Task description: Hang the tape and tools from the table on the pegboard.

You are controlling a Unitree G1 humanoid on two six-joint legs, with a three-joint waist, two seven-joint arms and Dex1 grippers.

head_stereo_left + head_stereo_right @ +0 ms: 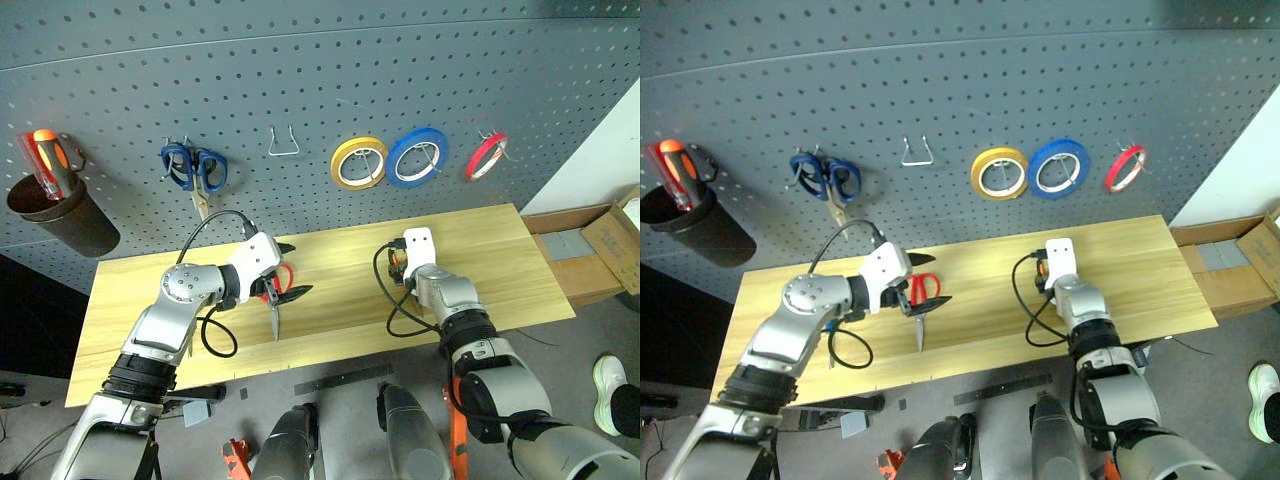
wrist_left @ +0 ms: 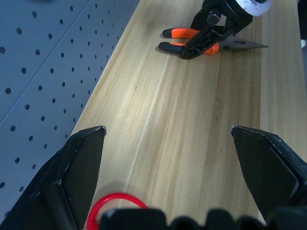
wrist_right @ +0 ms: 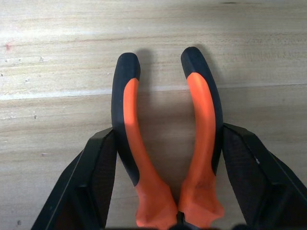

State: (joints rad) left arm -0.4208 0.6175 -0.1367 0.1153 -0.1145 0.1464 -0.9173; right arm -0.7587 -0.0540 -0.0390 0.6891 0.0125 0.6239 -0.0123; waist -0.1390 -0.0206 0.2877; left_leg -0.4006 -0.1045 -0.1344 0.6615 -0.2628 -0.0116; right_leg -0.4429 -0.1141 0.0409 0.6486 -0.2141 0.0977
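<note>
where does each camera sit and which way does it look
Left and right eye views: on the head, looking forward and down over both arms at the table and pegboard.
Left wrist view: on the left wrist, looking along the table between open fingers.
Right wrist view: on the right wrist, fingers flanking the pliers.
Shared: pliers and right gripper appear in the left wrist view too.

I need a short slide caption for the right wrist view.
Right tool straddling the orange-and-black pliers lying on the wooden table.
</note>
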